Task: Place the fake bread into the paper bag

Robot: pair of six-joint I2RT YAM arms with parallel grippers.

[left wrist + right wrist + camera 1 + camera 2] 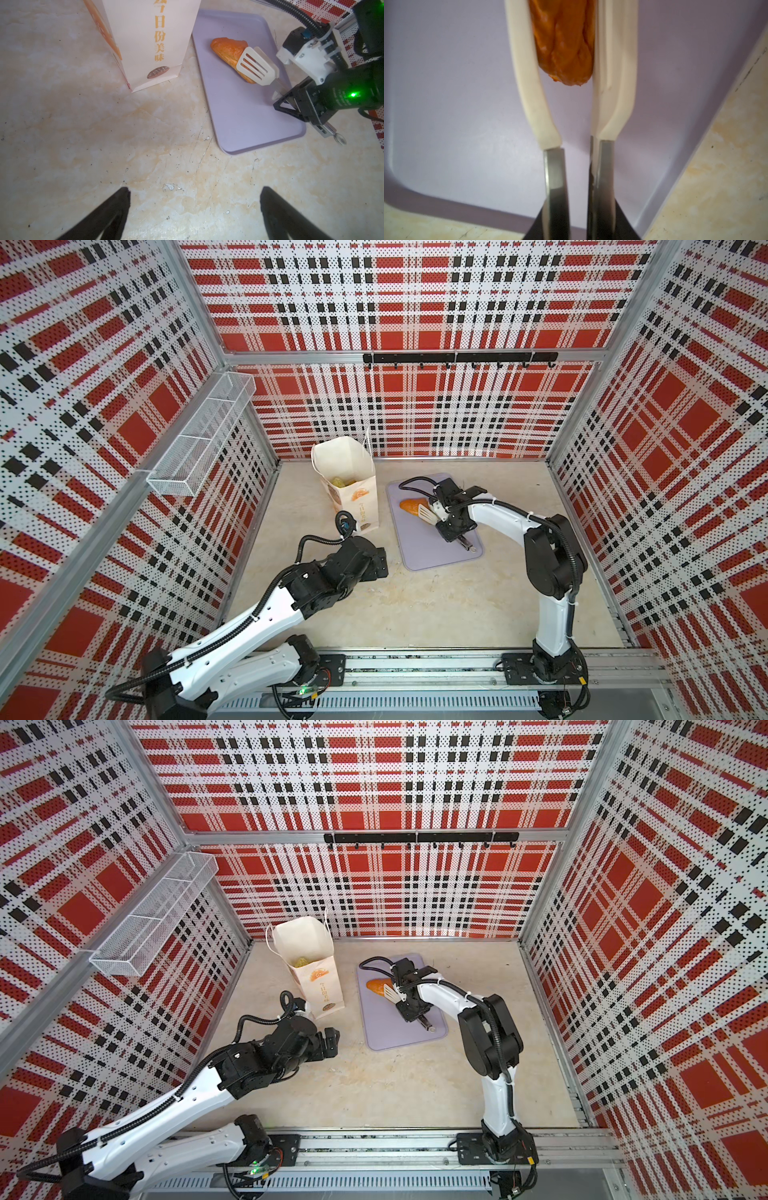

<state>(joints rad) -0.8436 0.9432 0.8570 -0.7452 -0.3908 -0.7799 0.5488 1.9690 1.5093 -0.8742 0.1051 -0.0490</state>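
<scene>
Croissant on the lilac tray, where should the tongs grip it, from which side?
Probably the croissant at its thicker middle, one tongs blade on each long side, entering along its length from the narrow end: it lies flat and tapers there.

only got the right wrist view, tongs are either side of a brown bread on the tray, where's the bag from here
observer: the bag stands upright on the table just left of the tray, seen in a top view, with its mouth open.
operator: how much of the bread do the tongs cover
observer: only one end. in the left wrist view the tongs sit over the end away from the bag, and the rest of the brown bread sticks out toward the bag.
</scene>
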